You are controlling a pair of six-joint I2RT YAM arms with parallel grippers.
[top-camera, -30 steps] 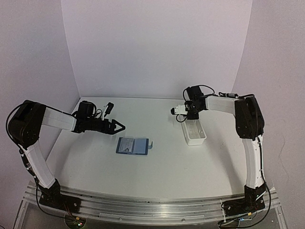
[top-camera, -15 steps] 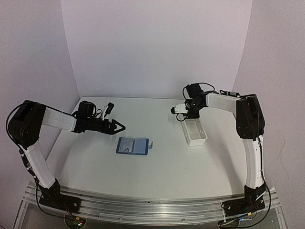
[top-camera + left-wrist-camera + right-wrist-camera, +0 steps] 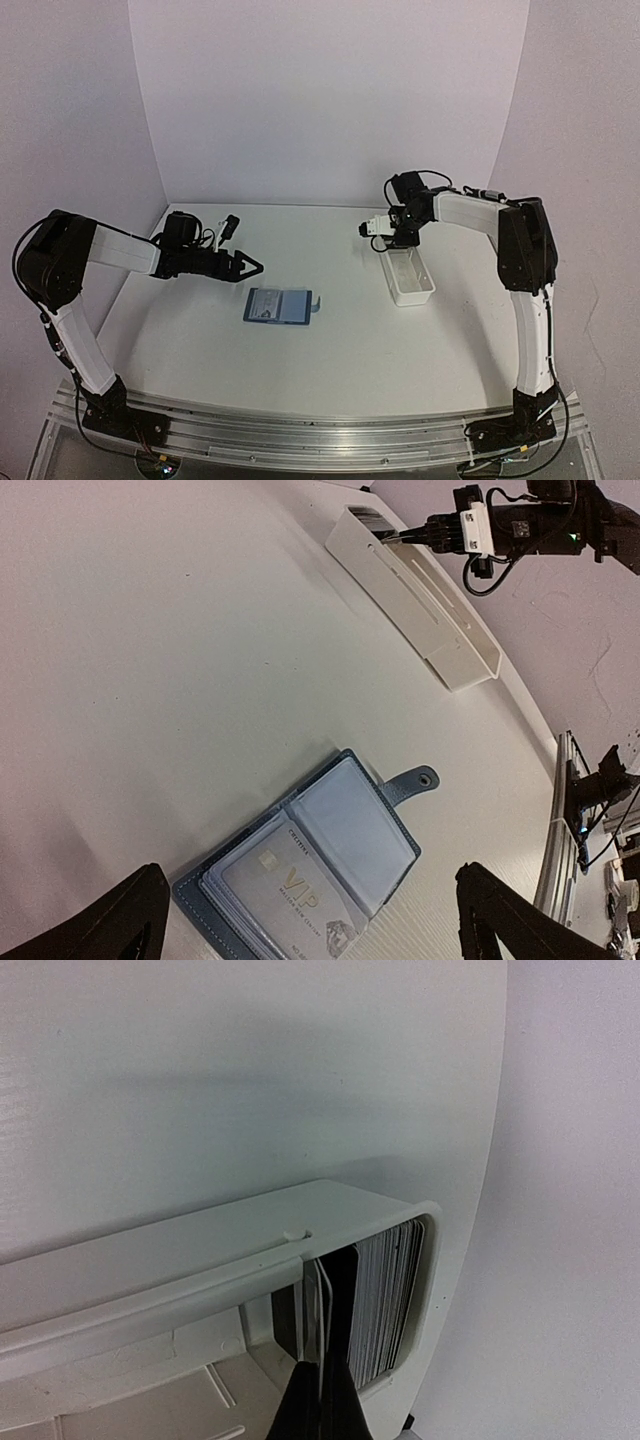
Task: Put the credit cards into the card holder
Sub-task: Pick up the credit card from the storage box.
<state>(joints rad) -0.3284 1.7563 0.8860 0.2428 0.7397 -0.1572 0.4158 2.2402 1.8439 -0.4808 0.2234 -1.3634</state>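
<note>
The dark-blue card holder (image 3: 278, 306) lies open on the table, a pale VIP card (image 3: 290, 890) in its left pocket page and its right page (image 3: 350, 830) empty. My left gripper (image 3: 255, 266) hovers up and to the left of it, open, its black fingers (image 3: 505, 920) apart with nothing between them. My right gripper (image 3: 320, 1400) reaches into the far end of the white tray (image 3: 150, 1270) and is shut on the edge of one thin credit card (image 3: 323, 1320). Beside it stands a stack of credit cards (image 3: 385, 1300).
The long white tray (image 3: 410, 285) sits right of centre, its near part holding nothing. White walls close the table's back and sides. The holder's snap tab (image 3: 415, 782) sticks out toward the tray.
The right wrist has edged slightly up and back over the tray's far end. The left arm and the card holder have not moved.
</note>
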